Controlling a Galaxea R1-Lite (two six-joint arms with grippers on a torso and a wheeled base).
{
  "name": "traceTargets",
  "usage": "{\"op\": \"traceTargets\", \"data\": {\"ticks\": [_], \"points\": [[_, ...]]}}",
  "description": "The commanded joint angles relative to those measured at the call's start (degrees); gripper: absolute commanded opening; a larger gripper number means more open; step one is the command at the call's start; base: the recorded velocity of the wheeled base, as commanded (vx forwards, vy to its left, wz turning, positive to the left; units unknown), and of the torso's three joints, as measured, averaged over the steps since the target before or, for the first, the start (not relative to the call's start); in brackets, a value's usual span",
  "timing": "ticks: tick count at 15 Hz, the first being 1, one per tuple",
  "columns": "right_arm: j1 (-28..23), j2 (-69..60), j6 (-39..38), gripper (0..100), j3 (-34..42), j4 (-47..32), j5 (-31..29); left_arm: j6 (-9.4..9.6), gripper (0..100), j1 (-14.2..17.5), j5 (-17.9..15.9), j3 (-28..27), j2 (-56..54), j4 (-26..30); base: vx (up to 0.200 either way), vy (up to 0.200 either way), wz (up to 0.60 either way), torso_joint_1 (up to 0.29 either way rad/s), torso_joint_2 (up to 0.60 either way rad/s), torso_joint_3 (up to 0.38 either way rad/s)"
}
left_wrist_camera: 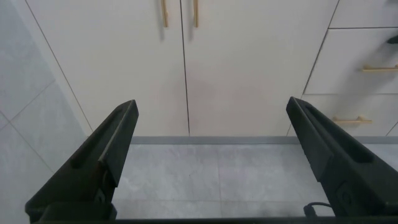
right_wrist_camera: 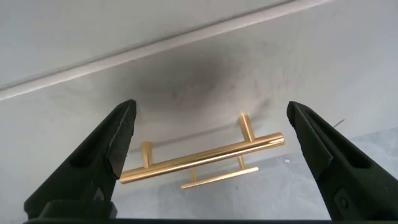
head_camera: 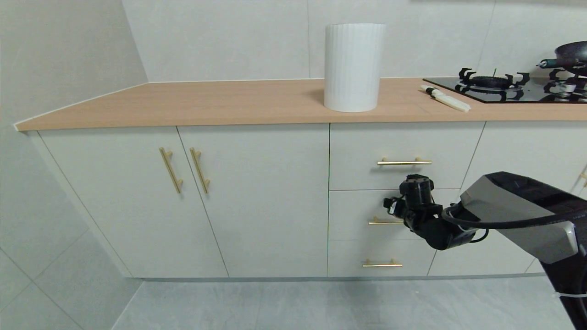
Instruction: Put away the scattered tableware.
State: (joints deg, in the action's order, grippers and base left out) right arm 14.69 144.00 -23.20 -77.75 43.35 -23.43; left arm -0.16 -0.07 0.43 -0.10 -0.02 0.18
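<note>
The pale utensil [head_camera: 445,98] lies flat and slantwise on the wooden countertop [head_camera: 220,103]. It is just beside the near left corner of the black gas hob [head_camera: 500,89] and set back from the counter's front edge (a knife or a spreader, I cannot tell which). To its left, apart from it, a tall white ribbed canister [head_camera: 353,66] stands upright. Beyond that, a long bare run of counter stretches to the wall corner. A dark pan [head_camera: 571,52] sits on the hob's far burner.

Down below, the right gripper [head_camera: 393,211] is close up to the drawer stack, level with the middle drawer's brass handle [head_camera: 384,222]. From its wrist, its fingers [right_wrist_camera: 106,155] are spread wide and hold nothing; the bar lies in the gap ahead of them, untouched.

The left gripper [left_wrist_camera: 211,106] hangs low, its fingers [left_wrist_camera: 102,155] likewise wide apart and empty. It faces the double cabinet doors [left_wrist_camera: 186,62], with open grey floor tiles [left_wrist_camera: 217,174] running up to the kickboard.
</note>
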Motion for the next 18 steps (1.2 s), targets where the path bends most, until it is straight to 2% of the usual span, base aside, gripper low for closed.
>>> {"op": "traceTargets", "data": {"ticks": [1,3,5,7,10,12,14,16,18], "points": [[-0.54,1.02,-0.62,100,-1.7,0.95,-0.74,-0.02,100,-0.01,0.01,0.01,0.02,-0.01,0.0,0.0,0.0,0.0,0.0,0.0],[-0.45,-1.17,-0.71,100,0.5,0.86,-1.0,-0.02,100,-0.01,0.01,0.01,0.02,-0.09,0.0,0.0,0.0,0.0,0.0,0.0],[0.08,-8.56,-0.53,100,10.08,0.95,-0.21,-0.02,100,-0.01,0.01,0.01,0.02,-0.01,0.0,0.0,0.0,0.0,0.0,0.0],[0.69,-22.97,-0.27,100,22.82,0.77,1.72,-0.02,100,-0.01,0.01,0.01,0.02,-0.01,0.0,0.0,0.0,0.0,0.0,0.0],[1.31,-44.33,1.75,100,35.12,0.33,1.46,-0.02,100,-0.01,0.01,0.01,0.02,-0.01,0.0,0.0,0.0,0.0,0.0,0.0],[2.1,-60.32,7.82,100,45.67,0.42,-0.92,-0.02,100,-0.01,0.01,0.01,0.02,-0.01,0.0,0.0,0.0,0.0,0.0,0.0],[2.1,-74.03,15.64,100,52.7,0.33,-5.75,-0.02,100,-0.01,0.01,0.01,0.02,-0.01,0.0,0.0,0.0,0.0,0.0,0.0],[1.92,-86.43,22.23,100,57.36,-0.9,-10.23,-0.02,100,-0.01,0.01,0.01,0.02,-0.01,0.0,0.0,0.0,0.0,0.0,0.0],[-2.21,-99.17,28.56,100,59.73,-7.49,-11.29,-0.02,100,-0.01,0.01,0.01,0.02,-0.01,0.0,0.0,0.0,0.0,0.0,0.0]]}}
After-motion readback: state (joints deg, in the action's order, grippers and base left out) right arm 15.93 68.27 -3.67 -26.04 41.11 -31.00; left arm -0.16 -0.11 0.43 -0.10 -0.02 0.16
